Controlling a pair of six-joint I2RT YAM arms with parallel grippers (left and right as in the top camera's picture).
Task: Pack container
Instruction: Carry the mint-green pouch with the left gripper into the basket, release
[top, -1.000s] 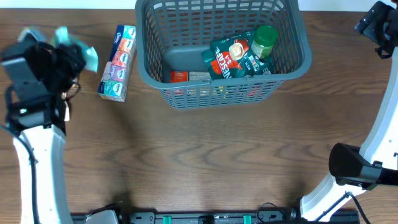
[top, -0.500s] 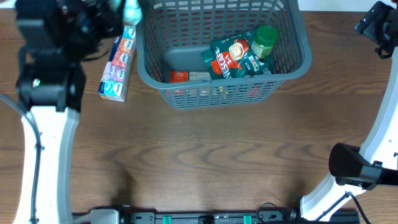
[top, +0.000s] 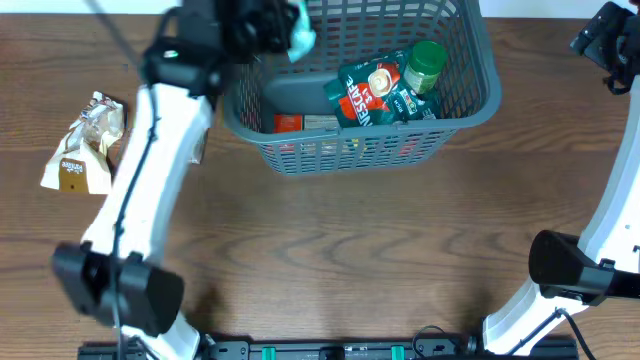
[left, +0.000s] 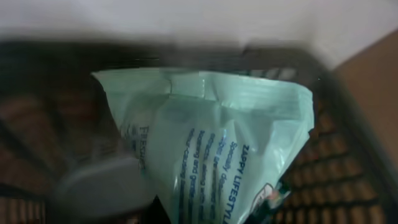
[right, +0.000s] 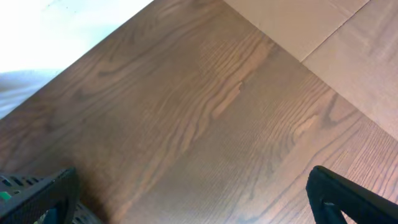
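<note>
Our left gripper (top: 278, 24) is squeezed tight on a pale green packet (left: 211, 155), over the far left corner of the grey basket (top: 470, 95) at the back of the table (top: 330, 250). If it lets go this near the edge, the packet may land outside. Our right gripper (right: 191, 186) is spread wide with nothing in it. From above we see a coffee pouch (top: 365, 90) and a jar (top: 425, 62) inside the basket. Only the left wrist view shows the packet's blue writing.
</note>
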